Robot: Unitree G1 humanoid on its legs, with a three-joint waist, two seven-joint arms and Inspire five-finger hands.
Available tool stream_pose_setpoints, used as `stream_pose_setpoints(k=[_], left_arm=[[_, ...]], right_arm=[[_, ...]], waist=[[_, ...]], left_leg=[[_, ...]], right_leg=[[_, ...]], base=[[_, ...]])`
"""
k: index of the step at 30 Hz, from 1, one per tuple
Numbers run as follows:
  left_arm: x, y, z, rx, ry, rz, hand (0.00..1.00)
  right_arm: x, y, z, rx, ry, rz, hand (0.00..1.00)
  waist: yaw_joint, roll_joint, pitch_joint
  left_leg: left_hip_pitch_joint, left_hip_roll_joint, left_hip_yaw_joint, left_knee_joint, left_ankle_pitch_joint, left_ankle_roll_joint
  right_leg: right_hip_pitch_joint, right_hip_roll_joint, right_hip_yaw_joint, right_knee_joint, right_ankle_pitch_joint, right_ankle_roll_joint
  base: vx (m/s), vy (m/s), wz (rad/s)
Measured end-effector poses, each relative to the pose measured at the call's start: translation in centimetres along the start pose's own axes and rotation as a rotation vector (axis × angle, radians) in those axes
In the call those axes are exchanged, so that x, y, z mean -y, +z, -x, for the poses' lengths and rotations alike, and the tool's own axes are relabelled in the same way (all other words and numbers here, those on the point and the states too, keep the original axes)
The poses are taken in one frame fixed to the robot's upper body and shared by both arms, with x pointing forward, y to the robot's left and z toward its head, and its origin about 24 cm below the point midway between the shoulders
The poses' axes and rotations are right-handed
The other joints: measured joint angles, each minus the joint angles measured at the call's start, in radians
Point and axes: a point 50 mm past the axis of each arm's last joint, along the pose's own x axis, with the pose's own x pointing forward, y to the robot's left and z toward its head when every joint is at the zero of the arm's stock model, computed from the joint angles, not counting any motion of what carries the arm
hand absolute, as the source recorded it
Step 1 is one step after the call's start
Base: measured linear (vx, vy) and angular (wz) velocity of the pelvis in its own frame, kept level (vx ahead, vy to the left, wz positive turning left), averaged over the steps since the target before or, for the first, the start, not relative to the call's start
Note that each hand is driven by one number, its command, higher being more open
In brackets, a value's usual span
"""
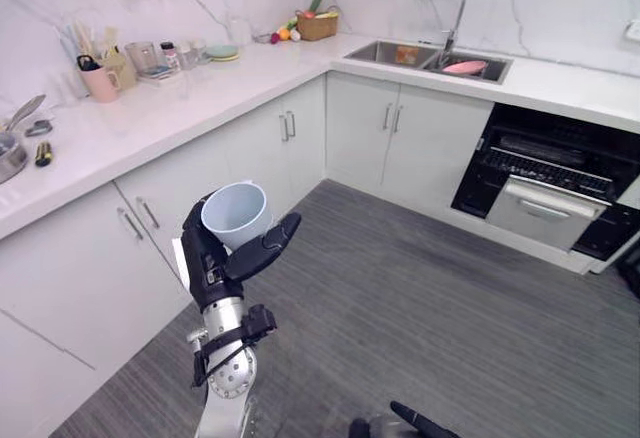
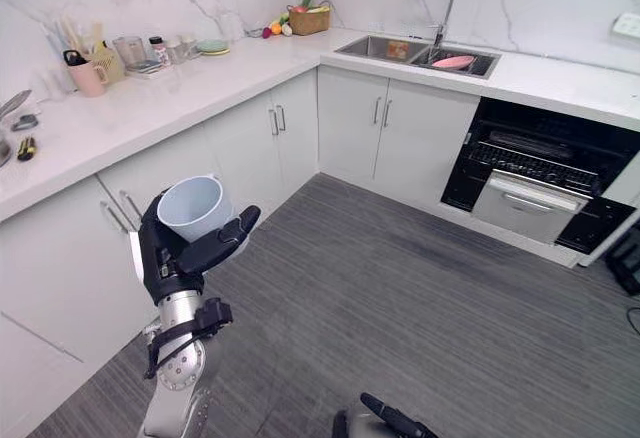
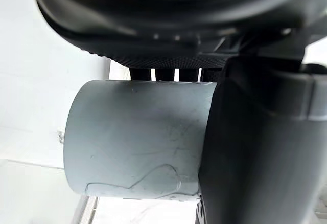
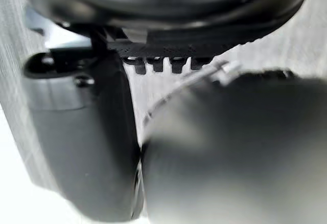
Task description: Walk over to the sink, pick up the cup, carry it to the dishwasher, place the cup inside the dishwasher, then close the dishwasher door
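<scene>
left eye view has the left hand (image 1: pixel 212 258) held up at about 8 o'clock, its fingers and thumb curled round a pale cup (image 1: pixel 236 214) that sits upright, mouth up, in the grasp. the left wrist view shows the thumb (image 3: pixel 255 147) pressed against the cup's side wall. the dishwasher (image 1: pixel 545 183) stands open at 2 o'clock, well apart from the cup across the grey floor (image 1: pixel 420 298), and the sink (image 1: pixel 400 54) sits at 1 o'clock, set in the white tabletop (image 1: pixel 150 118). the right hand (image 2: pixel 385 420) hangs low at 6 o'clock, and whether its fingers are spread or closed cannot be told. the likely trouble lies in the walk: the cup looks held by its smooth side alone, so the jolt of a step could let it slip or tip out. at the dishwasher, the open front juts out and could catch the cup or the arm if the approach comes in too low.
</scene>
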Motion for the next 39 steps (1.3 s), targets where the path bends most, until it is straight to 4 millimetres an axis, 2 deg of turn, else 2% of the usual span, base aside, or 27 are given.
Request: stream_pose_setpoints(k=[1, 3, 6, 8, 9, 10, 12, 13, 14, 16, 17, 18, 19, 20, 21, 22, 23, 25, 27, 28, 29, 31, 33, 35, 36, 38, 39], left_arm=[[-0.1, -0.1, 0.3, -0.01, -0.021, -0.003, 0.0], [0.1, 0.1, 0.3, -0.002, -0.037, 0.006, 0.0], [-0.2, 1.6, -0.2, 0.066, -0.031, 0.019, 0.0], [-0.3, 1.8, -0.3, 0.08, -0.019, 0.022, 0.0], [-0.2, 1.8, -0.2, 0.077, -0.018, 0.026, 0.0], [0.2, 1.7, 0.0, 0.069, -0.02, 0.037, 0.0], [0.3, 1.4, 0.3, 0.053, -0.032, 0.031, 0.0], [0.4, 1.3, 0.2, 0.05, -0.047, 0.029, 0.0], [0.9, 1.6, 0.0, 0.063, -0.072, 0.038, 0.0], [1.1, 1.9, -0.8, 0.088, -0.078, 0.045, 0.0], [1.3, 2.2, -1.1, 0.109, -0.099, 0.047, 0.0], [1.9, 2.9, -1.1, 0.134, -0.117, 0.077, 0.0], [1.8, 3.3, -1.3, 0.166, -0.12, 0.074, 0.0], [1.9, 3.7, -1.7, 0.196, -0.1, 0.077, 0.0], [1.9, 3.6, -1.8, 0.196, -0.086, 0.079, 0.0], [2.0, 3.5, -2.0, 0.194, -0.074, 0.075, 0.0], [2.1, 3.1, -2.2, 0.185, -0.074, 0.067, 0.0], [2.0, 2.4, -2.5, 0.159, -0.069, 0.042, 0.0], [1.1, 2.1, -2.5, 0.15, -0.037, 0.017, 0.0], [0.4, 2.0, -2.6, 0.146, -0.013, -0.003, 0.0], [0.2, 1.4, -2.3, 0.121, 0.012, -0.005, 0.0], [1.2, 1.3, -1.9, 0.108, 0.009, 0.031, 0.0], [1.8, 1.2, -1.8, 0.098, -0.011, 0.052, 0.0], [2.4, 1.1, -1.5, 0.088, -0.045, 0.065, 0.0], [2.8, 1.3, -1.3, 0.091, -0.063, 0.078, 0.0], [2.9, 1.8, -0.9, 0.103, -0.077, 0.099, 0.0], [2.6, 1.9, -0.9, 0.118, -0.092, 0.096, 0.0]], right_arm=[[0.1, -0.3, 0.0, -0.014, -0.01, 0.003, 1.0], [0.4, -1.0, 0.2, -0.032, -0.022, -0.01, 1.0], [0.1, -0.7, -0.2, -0.052, -0.015, -0.014, 1.0], [-0.7, -0.5, -0.6, -0.072, -0.001, 0.014, 1.0], [-0.6, -0.5, -0.6, -0.074, -0.003, 0.022, 1.0], [-0.7, -0.8, -0.7, -0.083, -0.008, 0.037, 1.0], [-0.5, -2.2, -0.7, -0.121, -0.028, 0.018, 1.0], [-0.7, -3.1, -0.9, -0.145, -0.037, -0.004, 1.0], [-1.1, -3.8, -1.0, -0.165, -0.04, -0.037, 1.0], [-2.1, -3.9, -1.4, -0.175, -0.041, -0.043, 1.0], [-1.8, -4.5, -1.3, -0.185, -0.047, -0.053, 1.0], [-0.9, -5.2, -0.9, -0.187, -0.065, -0.07, 1.0], [-1.2, -5.3, -1.0, -0.185, -0.05, -0.073, 1.0], [-1.8, -5.1, -1.1, -0.167, -0.026, -0.074, 1.0], [-1.7, -4.7, -1.1, -0.147, -0.015, -0.078, 1.0], [-1.7, -3.8, -1.1, -0.108, 0.006, -0.061, 1.0], [-2.0, -3.4, -1.1, -0.09, 0.024, -0.062, 1.0], [-2.2, -3.1, -1.1, -0.085, 0.033, -0.061, 1.0], [-2.1, -3.2, -1.1, -0.095, 0.03, -0.056, 1.0], [-2.0, -3.3, -1.0, -0.101, 0.027, -0.05, 1.0], [-1.6, -3.3, -0.9, -0.103, 0.031, -0.051, 1.0], [-0.7, -1.9, -0.7, -0.083, 0.013, -0.027, 1.0], [-0.8, -1.7, -0.8, -0.088, -0.003, -0.025, 1.0], [-0.7, -2.3, -0.6, -0.098, -0.019, -0.041, 1.0], [-0.4, -2.0, -0.4, -0.082, -0.031, -0.035, 1.0], [0.1, -2.2, -0.2, -0.078, -0.068, -0.038, 1.0], [0.1, -2.3, -0.2, -0.082, -0.08, -0.042, 1.0]], waist=[[0.008, -0.01, 0.003], [0.028, -0.013, 0.001], [0.062, -0.021, 0.001], [0.063, -0.023, -0.001], [0.064, -0.023, -0.001], [0.073, -0.026, -0.005], [0.09, -0.067, -0.041], [0.073, -0.1, -0.064], [0.058, -0.141, -0.066], [0.059, -0.153, -0.046], [0.065, -0.168, -0.041], [0.056, -0.15, -0.055], [0.056, -0.182, -0.058], [0.054, -0.196, -0.059], [0.045, -0.188, -0.06], [0.024, -0.166, -0.053], [0.009, -0.155, -0.051], [-0.004, -0.147, -0.047], [0.002, -0.151, -0.047], [0.007, -0.161, -0.049], [0.0, -0.139, -0.077], [-0.011, -0.071, -0.079], [-0.012, -0.067, -0.071], [-0.01, -0.077, -0.044], [0.001, -0.061, -0.039], [0.023, -0.052, -0.039], [0.037, -0.058, -0.039]], left_leg=[[-0.09, 0.002, 0.004, 0.096, -0.016, 0.027], [-0.216, -0.013, 0.029, 0.086, -0.047, 0.064], [-0.297, -0.07, 0.122, -0.337, -0.089, 0.075], [-0.264, -0.17, 0.062, -0.88, 0.01, 0.073], [-0.263, -0.187, 0.035, -0.964, 0.041, 0.072], [-0.274, -0.207, 0.001, -1.036, 0.086, 0.069], [-0.274, -0.239, -0.007, -0.997, 0.255, 0.134], [-0.264, -0.262, 0.001, -0.982, 0.274, 0.126], [-0.239, -0.286, 0.012, -0.969, 0.244, 0.148], [-0.216, -0.261, 0.067, -0.848, 0.164, 0.156], [-0.179, -0.279, 0.1, -0.8, 0.117, 0.134], [-0.086, -0.277, 0.124, -0.896, 0.041, 0.219], [-0.056, -0.294, 0.139, -0.917, 0.017, 0.192], [-0.002, -0.301, 0.156, -0.955, -0.002, 0.186], [0.022, -0.295, 0.161, -0.973, -0.007, 0.183], [0.067, -0.269, 0.166, -0.999, -0.01, 0.178], [0.093, -0.243, 0.173, -1.014, -0.012, 0.176], [0.181, -0.202, 0.215, -1.053, -0.026, 0.146], [0.269, -0.21, 0.263, -1.08, -0.048, 0.113], [0.324, -0.236, 0.282, -1.078, -0.068, 0.085], [0.337, -0.226, 0.292, -1.065, -0.101, 0.059], [0.333, -0.173, 0.314, -1.042, -0.129, 0.035], [0.328, -0.133, 0.319, -0.965, -0.132, 0.026], [0.212, -0.034, 0.291, -0.566, -0.101, 0.032], [0.102, 0.035, 0.257, -0.311, -0.083, 0.064], [-0.02, 0.07, 0.205, -0.148, -0.103, 0.059], [-0.067, 0.061, 0.195, -0.191, -0.133, 0.06]], right_leg=[[0.072, 0.017, 0.016, -0.049, -0.016, -0.008], [0.168, 0.031, 0.05, -0.133, -0.011, -0.01], [0.292, 0.036, 0.159, -0.241, -0.009, -0.011], [0.383, 0.029, 0.246, -0.303, -0.026, 0.018], [0.404, 0.03, 0.266, -0.312, -0.037, 0.029], [0.438, 0.03, 0.307, -0.309, -0.074, 0.046], [0.478, -0.006, 0.367, -0.286, -0.139, 0.063], [0.481, -0.039, 0.37, -0.252, -0.154, 0.086], [0.461, -0.066, 0.361, -0.164, -0.141, 0.111], [0.441, -0.049, 0.321, -0.022, -0.006, 0.121], [0.406, -0.063, 0.251, 0.128, 0.095, 0.174], [0.32, -0.082, 0.174, 0.336, 0.256, 0.239], [0.258, -0.124, 0.144, 0.46, 0.231, 0.201], [0.132, -0.172, 0.1, 0.594, 0.118, 0.117], [0.081, -0.183, 0.071, 0.601, 0.068, 0.113], [0.004, -0.183, 0.025, 0.53, -0.028, 0.121], [-0.025, -0.176, -0.02, 0.404, -0.068, 0.128], [-0.035, -0.157, -0.142, 0.007, -0.025, 0.143], [-0.032, -0.147, -0.19, -0.212, 0.179, 0.107], [-0.032, -0.149, -0.173, -0.245, 0.383, 0.056], [-0.011, -0.14, -0.172, -0.251, 0.281, -0.017], [-0.002, -0.082, -0.173, -0.283, 0.255, -0.018], [0.024, -0.048, -0.166, -0.285, 0.21, -0.016], [0.102, -0.021, -0.151, -0.3, 0.159, -0.014], [0.132, 0.005, -0.133, -0.297, 0.131, -0.018], [0.168, 0.031, -0.087, -0.302, 0.1, -0.03], [0.196, 0.033, -0.053, -0.316, 0.094, -0.028]], base=[[0.73, -0.273, -0.35], [0.65, -0.208, -0.49], [0.61, -0.06, -0.92], [0.59, 0.082, -0.98], [0.57, 0.155, -0.96], [0.59, 0.205, -1.1], [0.64, 0.237, -0.92], [0.71, 0.232, -0.22], [0.84, 0.249, -0.2], [0.63, 0.199, -0.4], [0.48, 0.313, -0.44], [0.45, 0.345, -0.39], [0.41, 0.281, -0.41], [0.32, 0.134, -0.38], [0.39, 0.109, -0.36], [0.38, 0.082, -0.12], [0.47, 0.066, -0.03], [0.56, 0.001, -0.28], [0.55, -0.051, -0.73], [0.58, -0.112, -0.66], [0.6, -0.12, -0.51], [0.5, -0.081, -0.22], [0.38, -0.075, -0.2], [0.32, -0.104, -0.22], [0.26, -0.072, -0.34], [0.27, 0.003, -0.7], [0.29, 0.033, -0.81]])
